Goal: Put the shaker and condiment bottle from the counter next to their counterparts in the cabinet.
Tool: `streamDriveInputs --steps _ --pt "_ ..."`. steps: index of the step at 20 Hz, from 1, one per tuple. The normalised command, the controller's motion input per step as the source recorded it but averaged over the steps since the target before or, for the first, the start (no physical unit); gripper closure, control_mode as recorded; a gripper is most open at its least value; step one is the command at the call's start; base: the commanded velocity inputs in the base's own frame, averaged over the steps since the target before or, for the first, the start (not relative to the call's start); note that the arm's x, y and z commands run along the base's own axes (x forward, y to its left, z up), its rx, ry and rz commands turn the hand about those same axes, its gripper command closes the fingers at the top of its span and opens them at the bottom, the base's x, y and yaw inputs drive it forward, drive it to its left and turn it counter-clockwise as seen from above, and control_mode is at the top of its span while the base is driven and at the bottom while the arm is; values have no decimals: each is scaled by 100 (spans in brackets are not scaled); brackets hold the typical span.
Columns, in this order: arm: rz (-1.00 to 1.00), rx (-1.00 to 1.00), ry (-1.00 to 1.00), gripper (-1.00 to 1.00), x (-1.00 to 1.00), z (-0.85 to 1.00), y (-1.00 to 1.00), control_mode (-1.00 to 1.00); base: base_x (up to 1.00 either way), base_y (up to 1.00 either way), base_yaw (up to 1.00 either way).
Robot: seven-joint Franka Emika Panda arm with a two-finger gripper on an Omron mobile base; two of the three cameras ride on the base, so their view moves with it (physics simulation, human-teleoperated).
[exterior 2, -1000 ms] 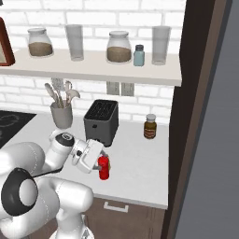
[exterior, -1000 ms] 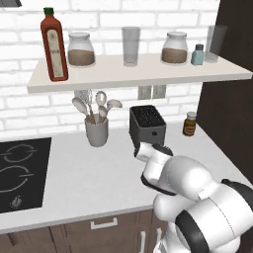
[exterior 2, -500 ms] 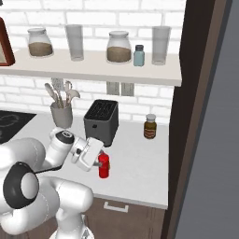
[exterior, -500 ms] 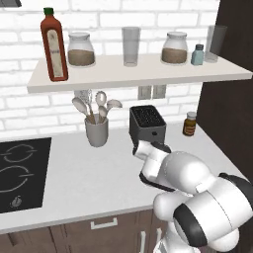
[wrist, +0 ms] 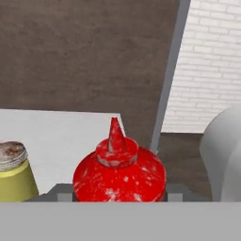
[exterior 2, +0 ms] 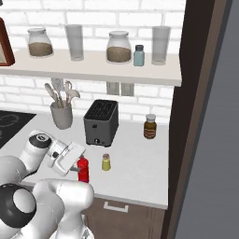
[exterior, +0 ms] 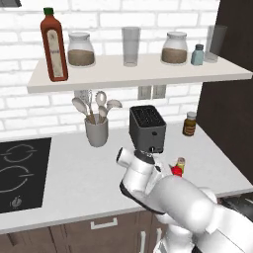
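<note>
Right base view runs, left to right, from the tall dark-red sauce bottle (exterior 2: 3, 44) at the far end of the cabinet (exterior 2: 93, 70), past jars and glasses, to the pale blue shaker (exterior 2: 138, 55) near the shelf's right end. Below on the counter (exterior 2: 135, 172) come the utensil crock (exterior 2: 61, 114), the black toaster (exterior 2: 101, 122) and an amber-brown jar (exterior 2: 150, 126) by the dark wall. In front of the toaster the gripper (exterior 2: 78, 164) sits level with the condiment bottle (exterior 2: 83, 170), which it holds upright; the yellow-olive shaker (exterior 2: 106, 162) stands just beside it to the right, apart from it. From the hand view the condiment bottle (wrist: 119, 174) sits centred and close, nozzle up, with the shaker (wrist: 14, 176) at its left (the fingers are closed on the bottle).
</note>
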Motion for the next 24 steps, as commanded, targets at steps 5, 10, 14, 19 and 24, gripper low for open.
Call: streamDriveInputs --steps 5,10,14,19,24 --pt "20 -12 0 100 -40 37 74 -100 0 0 0" --pt "34 -7 0 100 -13 53 61 -100 0 0 0" --pt "44 -3 0 100 -3 61 51 -100 0 0 0" --pt "38 0 4 100 0 67 34 -100 0 0 0" --pt "29 0 11 100 0 73 7 -100 0 0 0"
